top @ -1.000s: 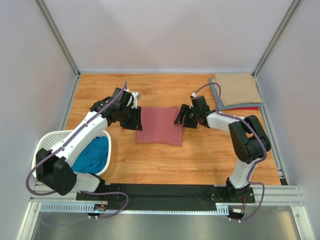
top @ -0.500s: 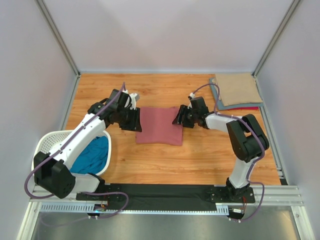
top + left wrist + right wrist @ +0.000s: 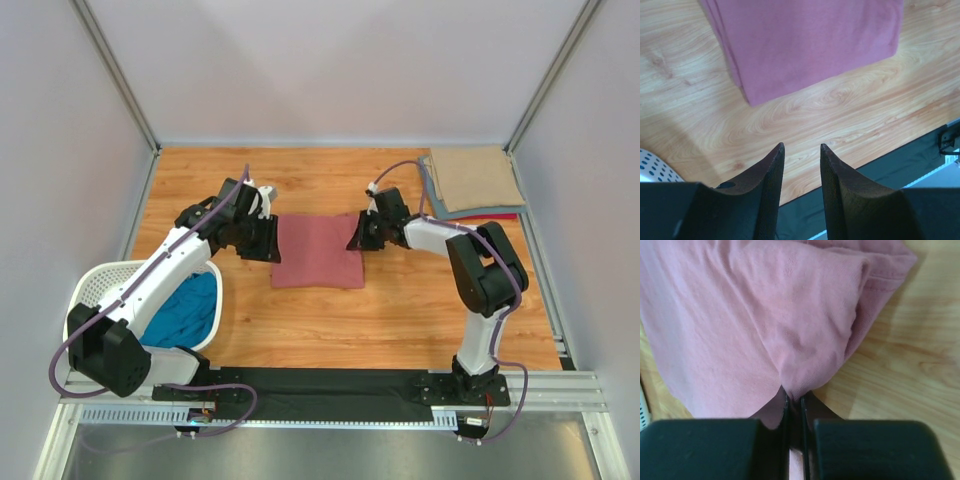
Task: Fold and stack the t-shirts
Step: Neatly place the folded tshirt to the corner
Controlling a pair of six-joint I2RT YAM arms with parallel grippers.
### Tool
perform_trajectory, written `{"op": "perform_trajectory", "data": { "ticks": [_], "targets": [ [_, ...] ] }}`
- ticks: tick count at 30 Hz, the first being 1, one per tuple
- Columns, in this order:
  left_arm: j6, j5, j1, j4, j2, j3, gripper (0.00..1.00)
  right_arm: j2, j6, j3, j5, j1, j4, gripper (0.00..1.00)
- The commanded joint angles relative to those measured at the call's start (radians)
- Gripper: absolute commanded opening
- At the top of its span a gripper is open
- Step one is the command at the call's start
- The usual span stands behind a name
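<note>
Basket (image 3: 85,290): white, perforated, at the near left corner of the bench (image 3: 400,310); a teal t-shirt (image 3: 190,310) lies crumpled inside.
Rose t-shirt (image 3: 320,250): folded into a rectangle, flat at mid-bench.
Left hand (image 3: 801,147): fingers apart, gripping nothing, over bare wood just beside the folded shirt's left edge.
Right hand (image 3: 795,397): clamped on a pinch of the folded shirt's right edge, cloth bunched at the fingertips.
Stack: far right corner; tan t-shirt (image 3: 478,178) on top, grey-blue t-shirt (image 3: 440,205) beneath, red t-shirt (image 3: 500,215) showing only an edge.
</note>
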Motion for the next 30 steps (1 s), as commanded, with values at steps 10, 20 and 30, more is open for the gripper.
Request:
{"op": "perform_trajectory", "data": {
  "ticks": [10,20,30],
  "targets": [
    [0.022,-0.012,0.006,0.011,-0.009,-0.022,0.41,0.016,-0.374,0.429,0.186,-0.165,-0.543,0.0],
    [0.032,0.041,0.006,0.037,0.002,-0.045,0.41,0.148,-0.587,0.797,0.39,-0.285,-0.767,0.0],
    [0.045,0.073,0.006,0.041,0.023,-0.054,0.43,0.178,-0.693,1.077,0.38,-0.406,-0.919,0.0]
  ]
}}
